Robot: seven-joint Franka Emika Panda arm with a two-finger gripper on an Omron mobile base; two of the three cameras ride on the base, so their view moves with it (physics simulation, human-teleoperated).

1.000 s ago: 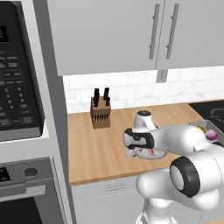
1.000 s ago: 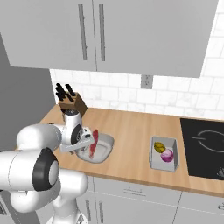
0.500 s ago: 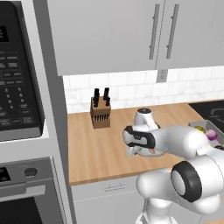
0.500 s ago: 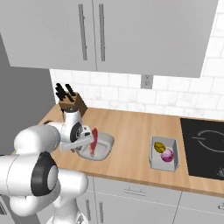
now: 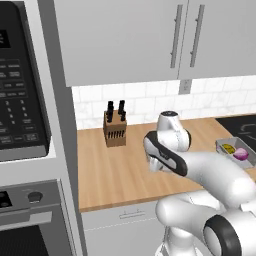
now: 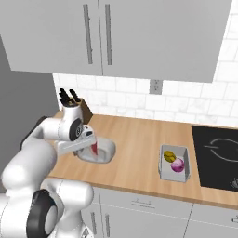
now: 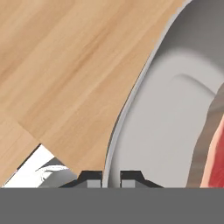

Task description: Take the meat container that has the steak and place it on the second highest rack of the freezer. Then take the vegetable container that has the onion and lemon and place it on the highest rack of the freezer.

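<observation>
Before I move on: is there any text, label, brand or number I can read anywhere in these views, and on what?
Nothing is readable.
Microwave keypad: rows of light marks on dark buttons, too blurred to read.
Oven panel: dark display, no legible characters.
Knife block, meat container and vegetable container: no labels visible.

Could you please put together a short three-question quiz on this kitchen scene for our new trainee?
1. True or false: the gripper is shut on the rim of the meat container.
2. Which two items lie in the vegetable container?
A. onion and lemon
B. steak and lemon
C. two onions
3. What stands on the counter against the wall, behind the arm?

Key:
1. True; the fingertips pinch its thin wall.
2. A, the onion and lemon.
3. The knife block.
</observation>
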